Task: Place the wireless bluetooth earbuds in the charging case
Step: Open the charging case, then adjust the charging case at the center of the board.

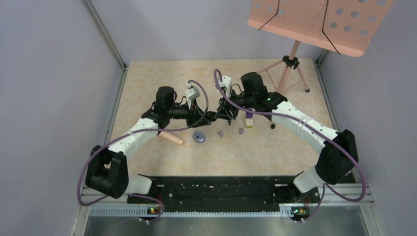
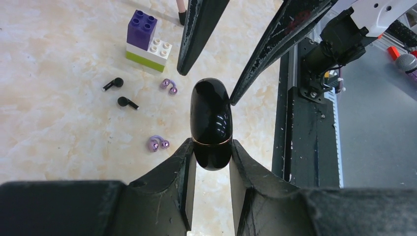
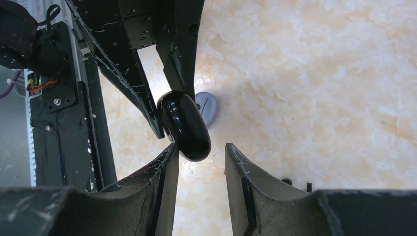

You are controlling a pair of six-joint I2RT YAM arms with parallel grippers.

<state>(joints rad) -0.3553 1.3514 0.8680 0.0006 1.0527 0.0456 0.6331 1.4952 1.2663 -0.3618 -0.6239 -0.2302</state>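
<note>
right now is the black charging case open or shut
Shut. The black charging case shows only a thin closed seam with no gap, and it is gripped by the left end effector.

Colours over a cream-and-tan marbled tabletop [image 2: 59, 137]
Shows a glossy black oval charging case [image 2: 211, 125] with a thin copper seam, two black stem earbuds [image 2: 127, 102], two pale purple ring-like earbuds [image 2: 158, 143], a purple, white and lime brick block [image 2: 146, 42].

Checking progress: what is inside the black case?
Hidden: the black case is closed in the left gripper. Two black earbuds and two purple earbuds lie on the table.
</note>
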